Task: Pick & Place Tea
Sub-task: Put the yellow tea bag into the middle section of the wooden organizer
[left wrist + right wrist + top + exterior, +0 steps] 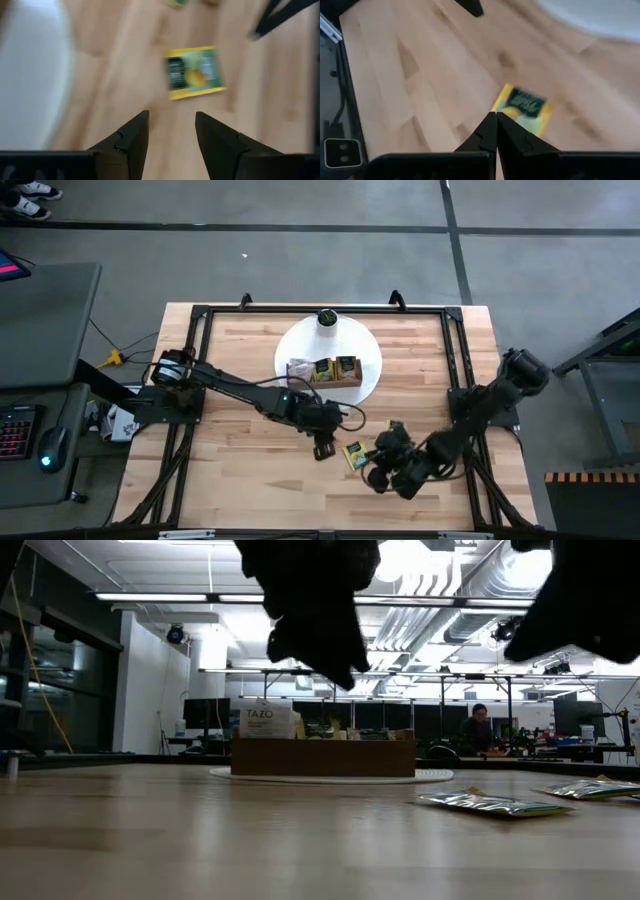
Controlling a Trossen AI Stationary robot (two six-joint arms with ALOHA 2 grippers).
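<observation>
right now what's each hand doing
Left hand: open, empty, above the wooden table near a flat green-and-yellow paper tea sachet.
Right hand: closed, empty.

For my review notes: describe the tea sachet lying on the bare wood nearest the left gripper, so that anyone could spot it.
Start at the round white plate holding the wooden tray, then drop toward the table's near edge. Between the open left gripper and the shut right gripper lies the tea sachet, flat on bare wood. It is yellow-bordered green with a dark label, and unlike the sachets standing in the tray, it lies outside.
</observation>
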